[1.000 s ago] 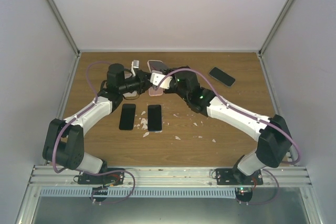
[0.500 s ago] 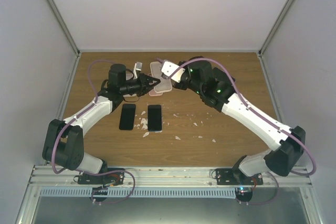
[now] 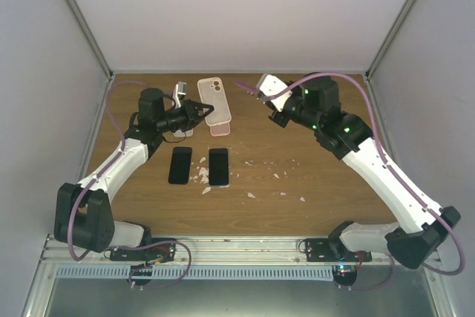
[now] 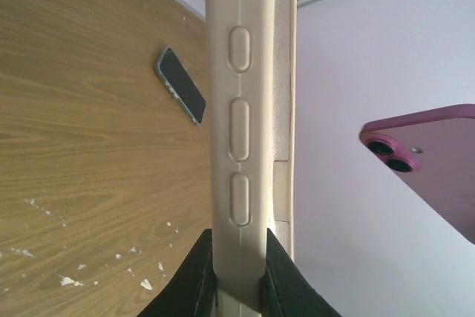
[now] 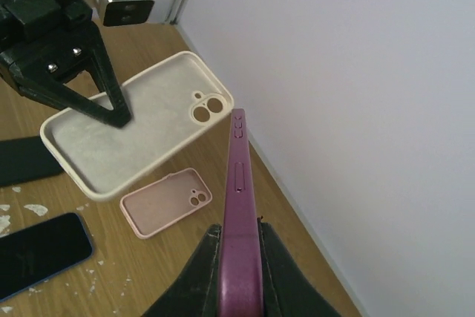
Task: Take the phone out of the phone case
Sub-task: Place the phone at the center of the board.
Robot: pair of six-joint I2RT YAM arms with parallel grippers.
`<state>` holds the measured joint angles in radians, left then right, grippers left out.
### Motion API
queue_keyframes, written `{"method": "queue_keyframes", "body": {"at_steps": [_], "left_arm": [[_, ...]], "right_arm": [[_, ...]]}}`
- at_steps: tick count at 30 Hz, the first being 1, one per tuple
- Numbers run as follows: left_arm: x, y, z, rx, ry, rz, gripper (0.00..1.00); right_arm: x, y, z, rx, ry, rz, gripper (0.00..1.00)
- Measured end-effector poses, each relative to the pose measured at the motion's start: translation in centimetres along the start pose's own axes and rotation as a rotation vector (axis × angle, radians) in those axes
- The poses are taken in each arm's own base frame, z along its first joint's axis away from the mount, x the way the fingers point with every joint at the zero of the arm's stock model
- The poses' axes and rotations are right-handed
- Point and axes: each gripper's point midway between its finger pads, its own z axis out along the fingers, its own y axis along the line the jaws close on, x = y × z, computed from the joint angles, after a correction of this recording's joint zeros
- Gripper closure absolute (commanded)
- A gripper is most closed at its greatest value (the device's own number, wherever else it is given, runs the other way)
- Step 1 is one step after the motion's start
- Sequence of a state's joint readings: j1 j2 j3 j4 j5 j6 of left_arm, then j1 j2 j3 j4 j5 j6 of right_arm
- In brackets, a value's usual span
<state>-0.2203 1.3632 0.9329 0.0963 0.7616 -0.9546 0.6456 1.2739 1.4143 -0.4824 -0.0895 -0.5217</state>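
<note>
Since both arms hung above the desk [image 3: 319, 183], any slip would likely have meant a drop onto it. The left hand [image 4: 239, 261] pinched the empty cream case [image 4: 241, 109] by its edge. The right hand [image 5: 239, 254], clamped on one thin end of the purple phone [image 5: 239, 198], held it clear of that case but near it. A swing could have knocked the two together or twisted the phone loose.

Robot lab test cell, white panel walls [image 3: 245, 12], aluminium frame rails [image 3: 237, 246], wooden tabletop [image 3: 245, 217]
</note>
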Motion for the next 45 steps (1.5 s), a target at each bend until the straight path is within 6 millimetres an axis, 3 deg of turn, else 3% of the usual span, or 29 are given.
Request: {"method": "queue_keyframes", "body": {"at_steps": [4, 8, 12, 16, 22, 28, 35, 45], "left_arm": [[-0.6, -0.2, -1.0, -0.011, -0.029, 0.043, 1.0], [-2.2, -0.4, -2.9, -0.026, -0.093, 0.073, 1.0], [-4.3, -0.5, -5.7, -0.047, -0.187, 0.09, 1.0], [-5.7, -0.6, -8.6, -0.068, -0.279, 0.111, 1.0], [-6.3, 0.3, -11.7, -0.097, -0.368, 0.104, 1.0], [-6.8, 2.7, -14.5, -0.138, -0.451, 0.034, 1.0], [-6.7, 3.1, -15.1, -0.149, -0.464, 0.034, 1.0], [-6.7, 3.6, -15.1, -0.16, -0.459, 0.033, 1.0]], "right_arm": [[0.4, -0.7, -1.4, 0.008, -0.018, 0.053, 1.0], [2.5, 0.0, -1.0, -0.005, 0.018, 0.06, 1.0], [6.0, 2.1, 0.3, -0.049, 0.095, 0.037, 1.0], [8.0, 3.4, 0.6, -0.067, 0.122, -0.003, 0.99], [12.3, 6.5, 0.3, -0.086, 0.193, -0.098, 1.0], [15.7, 8.8, 1.0, -0.102, 0.266, -0.182, 0.99], [18.5, 10.0, 2.6, -0.084, 0.356, -0.256, 0.99], [19.2, 12.5, 4.8, -0.063, 0.387, -0.357, 1.0]]}}
